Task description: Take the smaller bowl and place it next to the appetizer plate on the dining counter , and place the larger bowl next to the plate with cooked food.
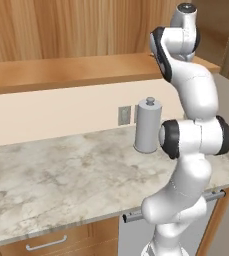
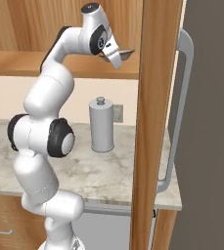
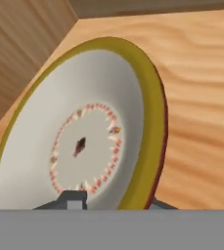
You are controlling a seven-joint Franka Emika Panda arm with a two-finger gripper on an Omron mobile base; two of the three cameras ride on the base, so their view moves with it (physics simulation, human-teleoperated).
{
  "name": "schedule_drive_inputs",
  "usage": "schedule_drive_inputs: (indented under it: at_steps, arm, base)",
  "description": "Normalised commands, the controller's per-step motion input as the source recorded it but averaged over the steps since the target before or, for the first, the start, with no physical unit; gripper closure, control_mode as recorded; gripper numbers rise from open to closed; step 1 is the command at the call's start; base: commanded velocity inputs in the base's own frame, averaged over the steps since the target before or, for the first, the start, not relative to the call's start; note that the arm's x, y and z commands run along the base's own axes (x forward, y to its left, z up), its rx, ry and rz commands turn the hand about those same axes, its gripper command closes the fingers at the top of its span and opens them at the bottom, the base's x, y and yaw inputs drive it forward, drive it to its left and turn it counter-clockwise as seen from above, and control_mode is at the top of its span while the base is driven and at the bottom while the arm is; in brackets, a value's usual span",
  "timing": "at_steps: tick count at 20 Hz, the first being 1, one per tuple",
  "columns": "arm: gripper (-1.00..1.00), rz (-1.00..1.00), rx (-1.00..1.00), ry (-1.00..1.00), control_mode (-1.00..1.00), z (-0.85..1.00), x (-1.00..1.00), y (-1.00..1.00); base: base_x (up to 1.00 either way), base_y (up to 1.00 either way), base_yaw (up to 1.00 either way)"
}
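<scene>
The white arm is stretched up high to a wooden shelf above the counter. In the right base view, the gripper is seen at the shelf's edge, with the rim of the smaller bowl poking out just past it. In the hand view, the smaller bowl is seen very close up, with a yellowish rim, a pale inside and a ring of little red specks. It is set on the wooden shelf, near a corner where two wooden walls meet. One dark finger tip is seen inside the bowl and the other is placed outside the rim, so the rim is between the two. The claw is still open. Below, a grey canister with a knob lid is stood upright on the marbled counter, near the back wall.
</scene>
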Motion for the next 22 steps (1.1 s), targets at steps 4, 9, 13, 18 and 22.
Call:
schedule_drive_inputs:
  at_steps: [4,9,13,18,22]
  arm:
    - [1.0,0.11,0.0,-0.13,-1.0,-0.43,-1.0,0.82]
    - [1.0,0.18,0.1,-0.02,-1.0,-0.06,-1.0,0.76]
    - [1.0,0.28,0.13,0.0,-1.0,-0.08,-1.0,0.75]
    - [1.0,0.43,0.01,0.01,-1.0,0.0,-1.0,0.41]
    - [1.0,0.31,-0.05,-0.03,-1.0,0.0,-1.0,0.0]
  base:
    - [0.0,0.0,0.0]
    - [0.0,0.0,0.0]
    - [0.0,0.0,0.0]
    - [0.0,0.0,0.0]
    - [0.0,0.0,0.0]
